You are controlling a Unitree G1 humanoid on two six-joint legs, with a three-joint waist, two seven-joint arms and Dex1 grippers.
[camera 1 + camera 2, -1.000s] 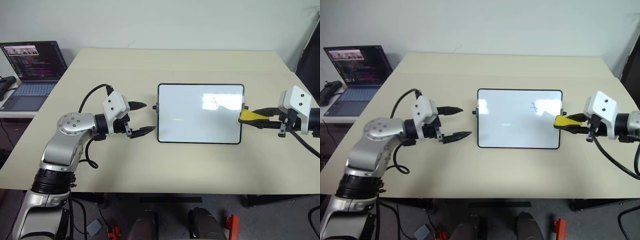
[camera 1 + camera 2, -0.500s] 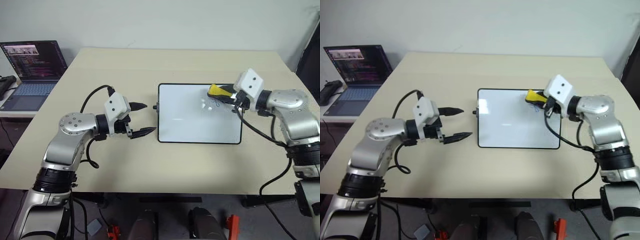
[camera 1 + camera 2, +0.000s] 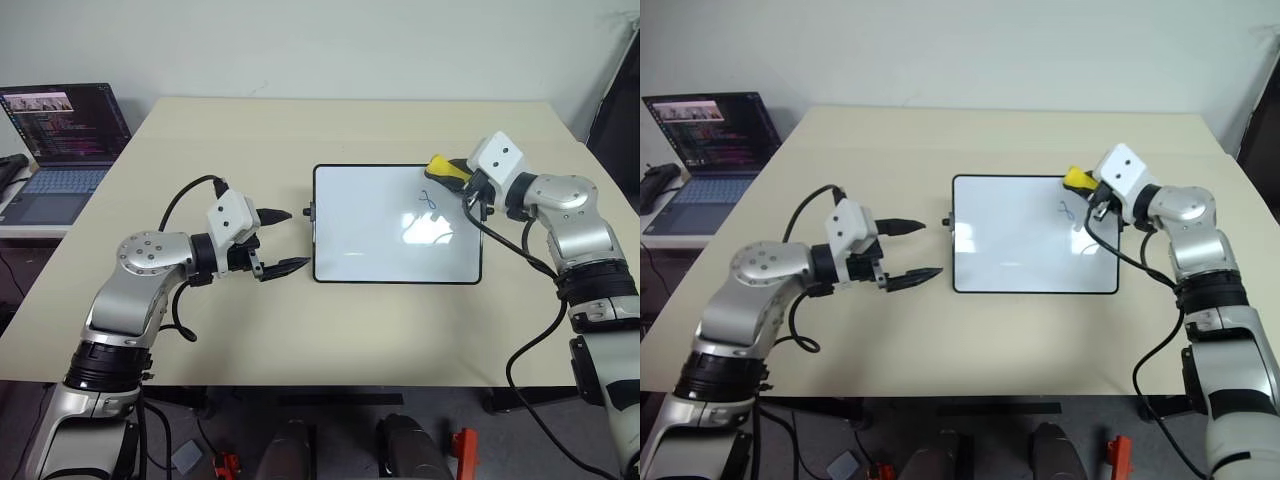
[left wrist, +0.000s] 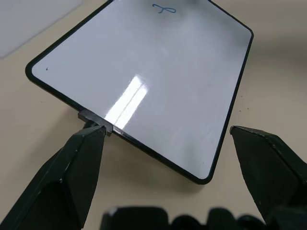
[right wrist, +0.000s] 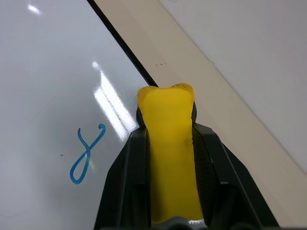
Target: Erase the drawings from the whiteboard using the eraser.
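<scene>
Left gripper (image 3: 282, 240): nearest me, fingers spread wide apart and holding nothing, hovering just beside the whiteboard's left edge, at about 9 o'clock from the board's middle.
Whiteboard (image 3: 370, 235): lies flat on the desk (image 3: 300, 330) near its centre, glossy white with a thin dark frame; a small black knob sticks out of its left side, close to the left gripper's tips.
Drawings (image 3: 427, 201): I can make out one blue loop like an 8, in the board's far-right part, at about 1 o'clock from the board's middle. Other marks I cannot tell.
Right gripper (image 3: 458, 176): clamped tight on the eraser, reaching in over the board's far-right corner.
Eraser (image 3: 444, 168): yellow block pinched between the right gripper's black fingers, its free end poking out over the board's far edge; the blue loop sits just beside it, at about 7 o'clock from the eraser, apart from it.
Laptop (image 3: 55, 150): open, screen lit, well apart at the desk's far left, about 10 o'clock.
</scene>
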